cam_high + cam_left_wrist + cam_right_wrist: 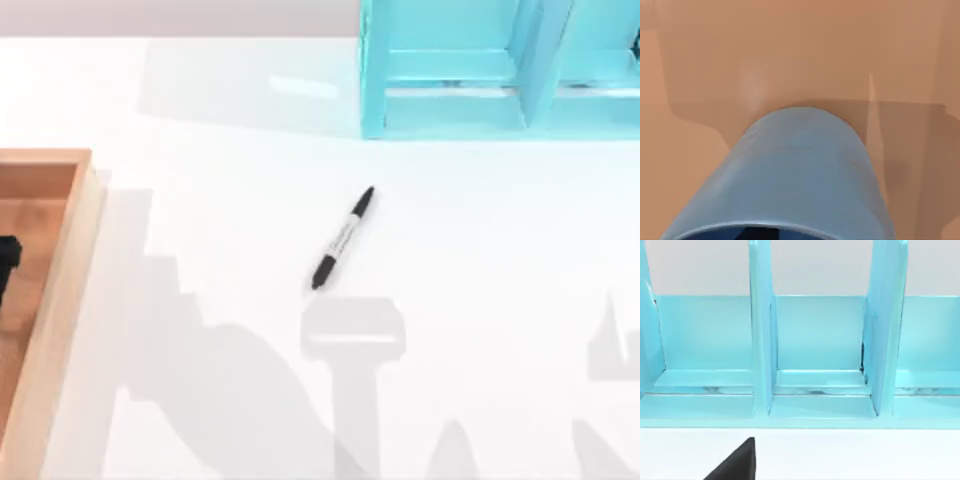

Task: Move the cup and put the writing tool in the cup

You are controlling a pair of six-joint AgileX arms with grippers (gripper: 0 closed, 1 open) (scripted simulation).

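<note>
At the table's left edge, inside the wooden tray (pixel 60 250), the cup (pixel 795 175) sits right under the left arm's camera, its pincer's grip impossible to tell, while the marker (pixel 343 238) lies slanted mid-table, cap toward the teal shelf (pixel 450 90).

A turquoise rack (pixel 815 365) with upright dividers stands on the white table (pixel 865 455); a black tip (pixel 737 465) pokes in nearby.

Matt blue cup (pixel 800 170); smooth wooden tray (pixel 62 290).
</note>
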